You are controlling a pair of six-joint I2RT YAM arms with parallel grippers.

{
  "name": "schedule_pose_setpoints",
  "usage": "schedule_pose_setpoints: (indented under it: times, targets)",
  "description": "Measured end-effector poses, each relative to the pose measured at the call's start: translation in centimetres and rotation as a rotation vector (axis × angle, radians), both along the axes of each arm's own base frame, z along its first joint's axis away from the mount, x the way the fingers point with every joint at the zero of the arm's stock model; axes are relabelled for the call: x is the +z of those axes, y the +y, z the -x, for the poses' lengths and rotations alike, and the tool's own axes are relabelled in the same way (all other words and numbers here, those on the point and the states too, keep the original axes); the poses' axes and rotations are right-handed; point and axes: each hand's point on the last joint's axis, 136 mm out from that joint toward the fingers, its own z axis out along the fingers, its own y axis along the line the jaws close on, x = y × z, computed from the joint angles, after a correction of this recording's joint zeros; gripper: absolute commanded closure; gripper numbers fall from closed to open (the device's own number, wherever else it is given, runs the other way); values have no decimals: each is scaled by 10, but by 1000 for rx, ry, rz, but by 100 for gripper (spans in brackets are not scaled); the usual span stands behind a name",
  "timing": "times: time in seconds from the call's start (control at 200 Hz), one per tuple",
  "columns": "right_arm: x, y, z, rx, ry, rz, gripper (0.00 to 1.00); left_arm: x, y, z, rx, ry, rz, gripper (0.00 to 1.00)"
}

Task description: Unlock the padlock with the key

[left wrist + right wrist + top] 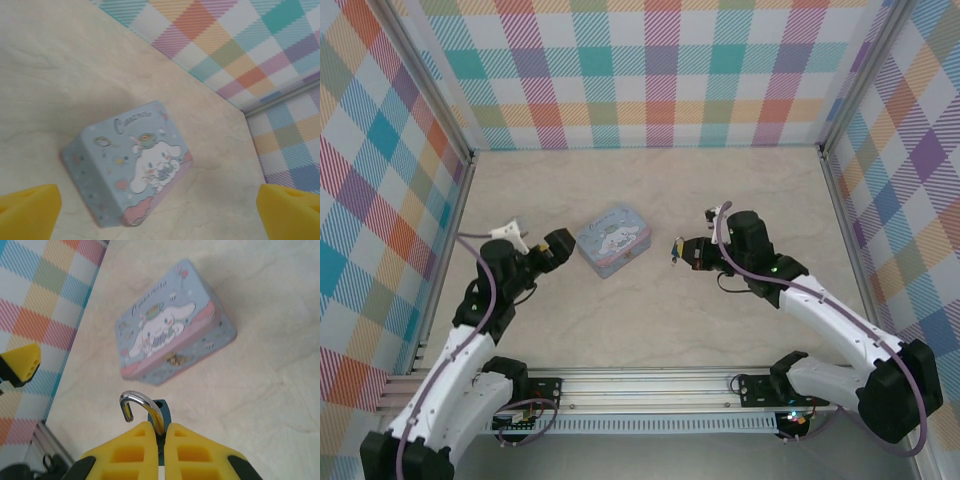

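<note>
The teal-blue padlock [163,408] is pinched between the yellow fingers of my right gripper [160,428], which is shut on its body. Its silvery shackle [136,403] has swung out, and one end hangs free to the left. From above, the padlock [676,247] hangs at the tip of the right gripper [687,251], just right of the tin. My left gripper [554,249] stands wide open on the tin's left side with nothing between its fingers [29,212]. The key is hidden.
A pale blue cartoon-printed tin [613,240] sits shut on the beige table between the two grippers, its small clasp [173,359] facing the right gripper. Plaid walls [660,70] enclose the table at the back and both sides.
</note>
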Motion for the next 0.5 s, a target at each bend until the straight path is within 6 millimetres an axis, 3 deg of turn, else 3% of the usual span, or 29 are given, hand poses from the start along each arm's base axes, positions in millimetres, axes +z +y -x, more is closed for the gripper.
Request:
schedule_pose_setpoints:
  times: [0.17,0.5]
  targets:
    - [-23,13,21,129,128,-12,91,-24,18,23,81,-3,10,0]
    - [-95,29,31,215,399,18,91,-48,21,30,105,74,32,0]
